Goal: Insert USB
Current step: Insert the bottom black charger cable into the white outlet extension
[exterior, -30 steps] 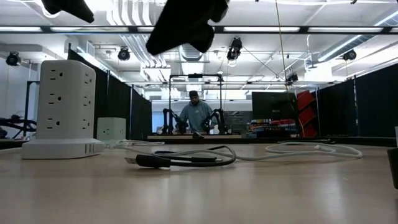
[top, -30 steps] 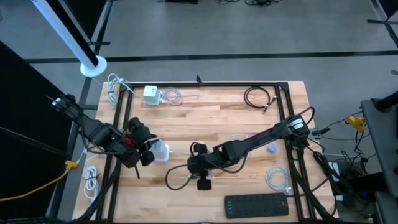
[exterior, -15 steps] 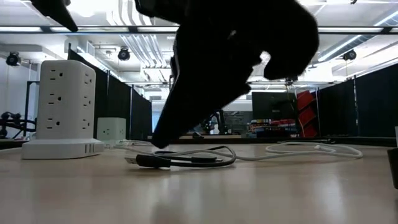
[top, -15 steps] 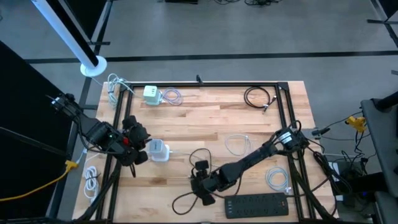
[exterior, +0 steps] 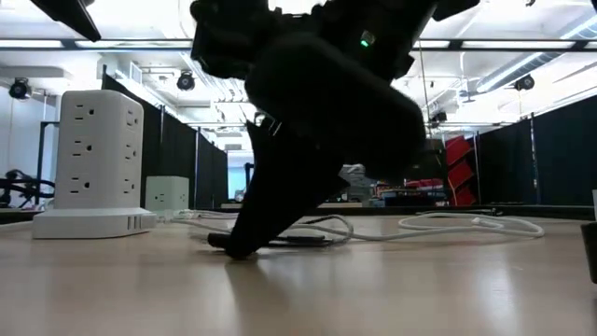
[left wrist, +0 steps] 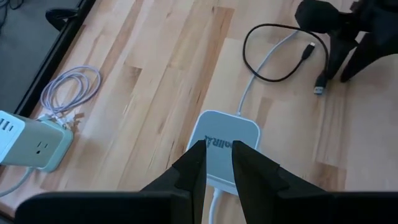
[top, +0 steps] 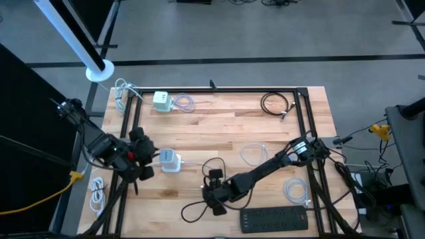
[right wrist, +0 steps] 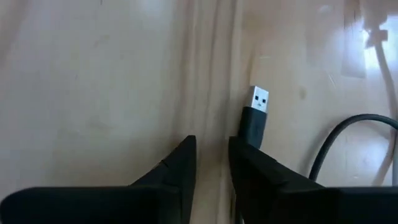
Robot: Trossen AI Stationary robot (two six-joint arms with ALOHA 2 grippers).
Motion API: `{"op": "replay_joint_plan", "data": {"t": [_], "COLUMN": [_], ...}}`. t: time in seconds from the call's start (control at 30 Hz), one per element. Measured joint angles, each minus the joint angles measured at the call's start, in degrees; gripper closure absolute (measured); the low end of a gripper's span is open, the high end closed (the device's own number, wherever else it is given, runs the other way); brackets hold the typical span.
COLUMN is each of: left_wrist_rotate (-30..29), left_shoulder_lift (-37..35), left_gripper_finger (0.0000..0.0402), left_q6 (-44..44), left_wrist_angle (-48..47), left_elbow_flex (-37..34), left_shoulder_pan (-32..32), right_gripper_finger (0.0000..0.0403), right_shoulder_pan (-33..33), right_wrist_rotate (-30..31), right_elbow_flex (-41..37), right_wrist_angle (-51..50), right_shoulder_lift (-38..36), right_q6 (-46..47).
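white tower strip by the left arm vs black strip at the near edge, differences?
The white tower strip is pale and compact and stands upright; the black power strip is dark, long and lies flat. The tower sits right in front of the left gripper, while the black strip lies beside the right gripper. Both rest on the wooden table.

Light wooden desk (top: 219, 129) carrying chargers and cables.

At center left stands a white power tower (top: 169, 161), its white cord running toward center. At 11 o'clock sits a pale green charger cube (top: 161, 100) beside a coiled white cable (top: 184, 103). At 1 o'clock lies a coiled black cable (top: 277, 103). Right of center rests a looped white cable (top: 253, 153); at 4 o'clock another white coil (top: 294, 190). At 6 o'clock lie a black USB cable (top: 196, 208) and a black power strip (top: 274, 218).
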Motion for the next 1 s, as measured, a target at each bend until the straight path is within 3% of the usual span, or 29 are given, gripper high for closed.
{"op": "replay_joint_plan", "data": {"t": [0.47, 0.87, 1.0], "left_wrist_rotate": [-1.57, -1.63, -1.63], "left_shoulder_lift": [0.00, -0.04, -0.06], "left_gripper_finger": [0.0336, 0.0336, 0.0336], "left_q6": [0.06, -0.33, -0.85], "left_wrist_angle": [-0.34, -0.59, -0.60], "left_elbow_flex": [-0.29, -1.23, -1.23], "left_shoulder_pan": [0.02, 0.02, 0.02], "right_gripper_finger": [0.0339, 0.0270, 0.0269], "right_shoulder_pan": [-0.60, -0.68, -0.70], "right_wrist_rotate": [5.40, 4.19, 3.60], "right_elbow_flex": [0.02, -0.09, -0.02], "right_wrist_angle": [-0.84, -0.26, -0.05], "right_shoulder_lift": [-2.42, -0.04, 0.34], "right_q6": [0.31, 1.22, 1.73]}}
